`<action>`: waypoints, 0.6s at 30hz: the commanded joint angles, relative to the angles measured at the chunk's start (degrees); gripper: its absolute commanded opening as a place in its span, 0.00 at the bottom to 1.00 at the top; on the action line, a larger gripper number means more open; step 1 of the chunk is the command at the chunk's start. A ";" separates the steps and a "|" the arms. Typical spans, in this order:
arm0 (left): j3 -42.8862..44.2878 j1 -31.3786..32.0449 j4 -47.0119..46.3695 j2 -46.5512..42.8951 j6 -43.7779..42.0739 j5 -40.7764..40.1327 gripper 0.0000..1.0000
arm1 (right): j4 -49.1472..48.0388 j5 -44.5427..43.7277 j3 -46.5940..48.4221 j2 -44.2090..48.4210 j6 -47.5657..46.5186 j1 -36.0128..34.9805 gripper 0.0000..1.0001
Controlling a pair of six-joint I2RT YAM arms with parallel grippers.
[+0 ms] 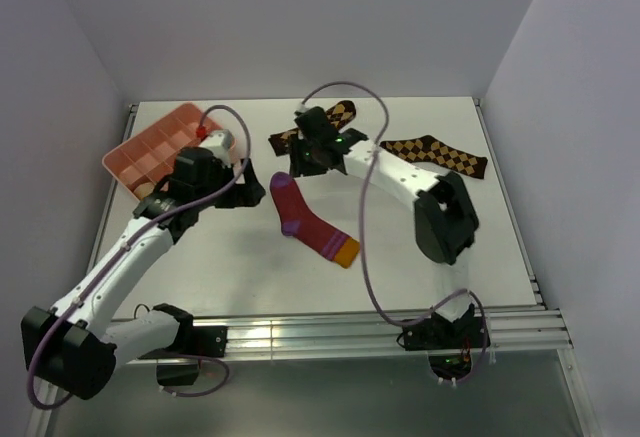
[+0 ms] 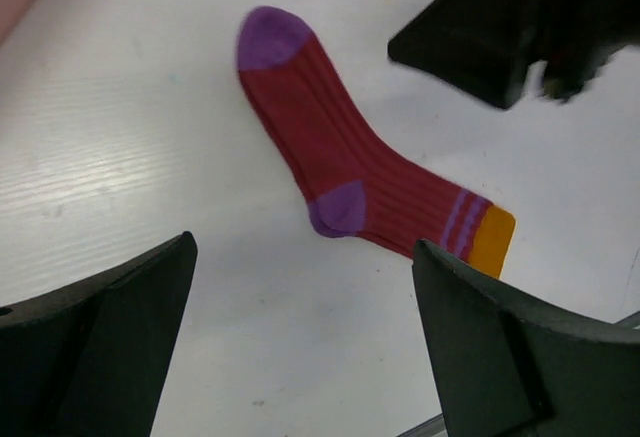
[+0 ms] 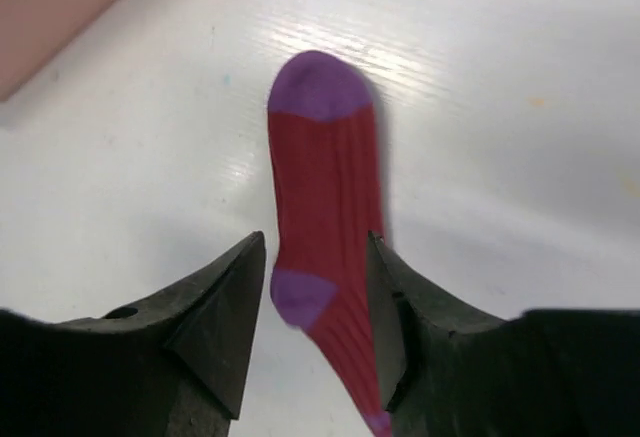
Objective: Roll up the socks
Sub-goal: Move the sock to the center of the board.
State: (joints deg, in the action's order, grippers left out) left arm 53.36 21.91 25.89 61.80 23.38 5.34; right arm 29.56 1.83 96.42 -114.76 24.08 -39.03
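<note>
- The right claw (image 3: 316, 245) is hanging released just above the crimson sock (image 3: 325, 167), its jaws standing part-way apart and gripping nothing. It is sitting lined up along the foot, probably for pinching near the toe to start a roll.
- The left claw (image 2: 302, 247) is gaping wide and empty beside the sock, likely waiting to pin the fabric.
- The sock is lying flat and unrolled on the middle of the surface (image 1: 450, 247), with its toe pointing away from the arm bases and its orange cuff nearest them. Rolling is looking not yet begun.
- Counting:
  - two claws
  - one crimson sock
  - one argyle sock (image 1: 338, 114) behind the right claw
  - a second argyle sock (image 1: 435, 153) well apart from it
  - one pink tray (image 1: 135, 157)
</note>
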 commanded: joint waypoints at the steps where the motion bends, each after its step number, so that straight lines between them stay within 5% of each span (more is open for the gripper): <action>1: 1.39 7.34 -6.72 3.67 -1.05 -4.99 0.94 | -1.35 -4.63 -8.83 13.91 5.88 4.47 0.53; 14: 7.36 40.83 -18.15 28.97 -8.16 -27.05 0.79 | -0.73 -9.21 -46.73 48.47 15.65 26.26 0.87; 18: 11.49 48.57 -18.33 38.73 -9.57 -30.73 0.74 | -0.30 -5.97 -51.77 54.28 14.69 31.90 0.88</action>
State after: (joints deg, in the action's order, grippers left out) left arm 60.99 66.48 10.33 96.68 16.69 -19.62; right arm 30.13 -5.48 45.98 -64.47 38.06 -10.17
